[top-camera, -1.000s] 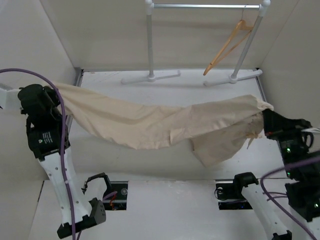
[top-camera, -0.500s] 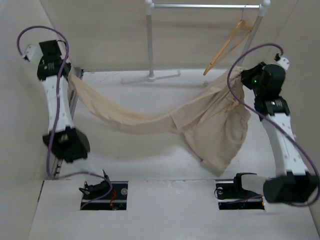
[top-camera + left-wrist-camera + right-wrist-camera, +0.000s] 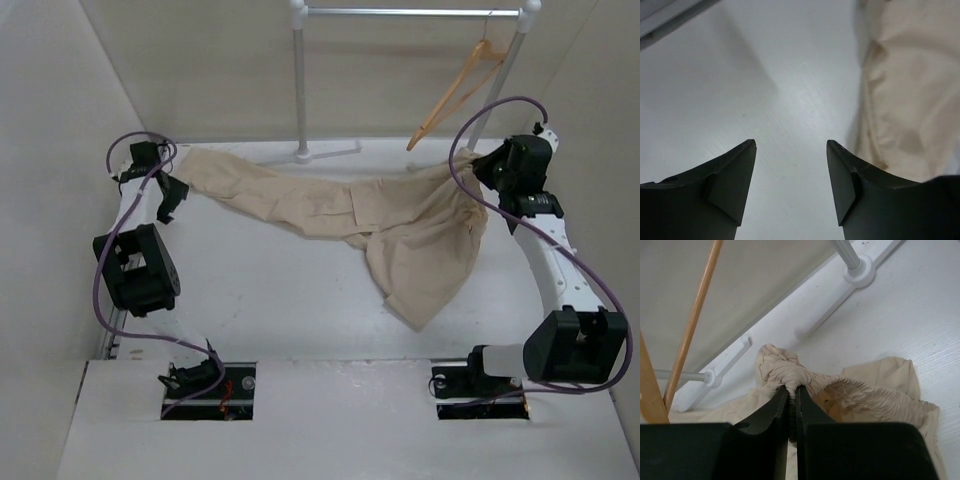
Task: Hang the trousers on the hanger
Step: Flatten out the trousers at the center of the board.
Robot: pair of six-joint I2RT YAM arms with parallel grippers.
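The beige trousers lie spread across the back of the table, one leg reaching left and the other folded toward the front. My right gripper is shut on a bunched bit of the elastic waistband, held well above the table. My left gripper stands open just left of the leg end, with bare table between its fingers; the trousers' cloth lies off to its right, untouched. The orange wooden hanger hangs tilted on the rail, close above the right gripper; its bars fill the left of that view.
The white-and-metal garment rail stands at the back, its feet on the table next to the trousers. Two rail feet show beyond the right gripper. Walls close in on left, right and back. Purple cables loop over both arms.
Both arms carried the trousers toward the back and lowered them onto the table. The left gripper opened and let go of the leg end; the right grip is unchanged.
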